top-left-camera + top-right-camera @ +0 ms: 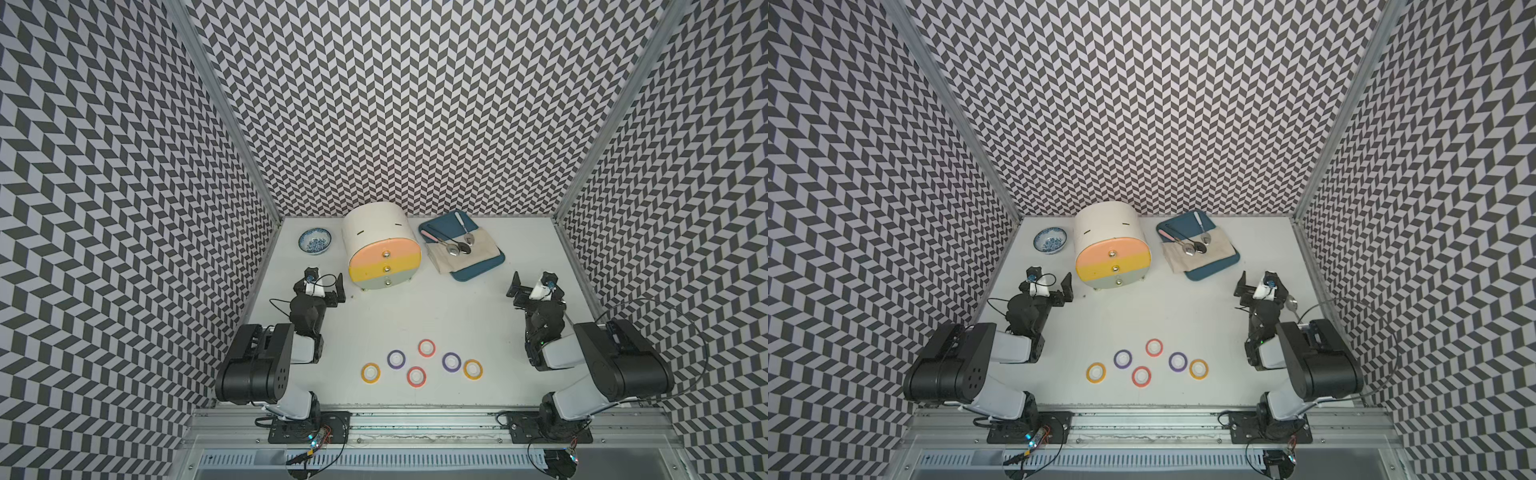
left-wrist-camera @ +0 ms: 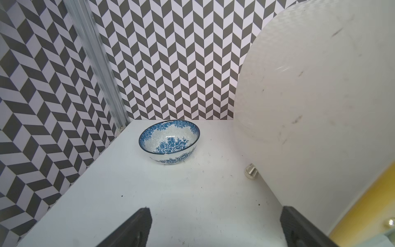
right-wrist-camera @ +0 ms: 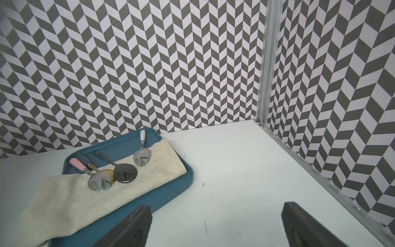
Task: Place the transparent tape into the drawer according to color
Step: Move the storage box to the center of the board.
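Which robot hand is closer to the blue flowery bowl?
Left. The left gripper is just in front of the bowl, jaws open. The right gripper is far across the table, past the drawer box, beside the blue tray.

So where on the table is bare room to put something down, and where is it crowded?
The widest bare patch of the table lies between the drawer cabinet and the tape rings. A smaller one lies between the tray and the right wall. Crowded: the back row of bowl, cabinet and tray, and the ring cluster itself.
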You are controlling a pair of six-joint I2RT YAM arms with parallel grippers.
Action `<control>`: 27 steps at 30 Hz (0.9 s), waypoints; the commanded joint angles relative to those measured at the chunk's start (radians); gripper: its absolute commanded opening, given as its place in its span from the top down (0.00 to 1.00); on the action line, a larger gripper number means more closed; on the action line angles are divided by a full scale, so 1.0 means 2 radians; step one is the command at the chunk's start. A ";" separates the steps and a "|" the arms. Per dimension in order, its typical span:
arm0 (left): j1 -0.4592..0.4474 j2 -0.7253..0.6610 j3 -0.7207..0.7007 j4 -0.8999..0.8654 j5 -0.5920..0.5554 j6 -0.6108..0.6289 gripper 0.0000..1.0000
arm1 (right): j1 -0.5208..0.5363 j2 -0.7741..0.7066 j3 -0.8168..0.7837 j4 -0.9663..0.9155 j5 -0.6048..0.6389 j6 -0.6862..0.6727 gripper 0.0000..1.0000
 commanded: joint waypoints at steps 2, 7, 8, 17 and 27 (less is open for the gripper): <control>-0.002 0.002 0.009 0.003 -0.001 0.003 0.00 | 0.002 0.003 0.005 0.027 0.007 -0.002 0.00; -0.004 0.001 0.008 0.005 -0.005 0.003 0.00 | 0.003 0.003 0.006 0.027 0.007 -0.002 0.00; -0.004 0.001 0.008 0.006 -0.006 0.004 0.00 | 0.003 0.003 0.006 0.027 0.007 -0.002 0.00; -0.007 -0.004 0.010 0.001 -0.015 0.003 0.00 | 0.002 0.003 0.005 0.028 0.008 -0.002 0.00; -0.004 -0.132 0.070 -0.214 -0.041 0.005 0.00 | 0.044 -0.112 0.102 -0.237 0.057 -0.009 0.00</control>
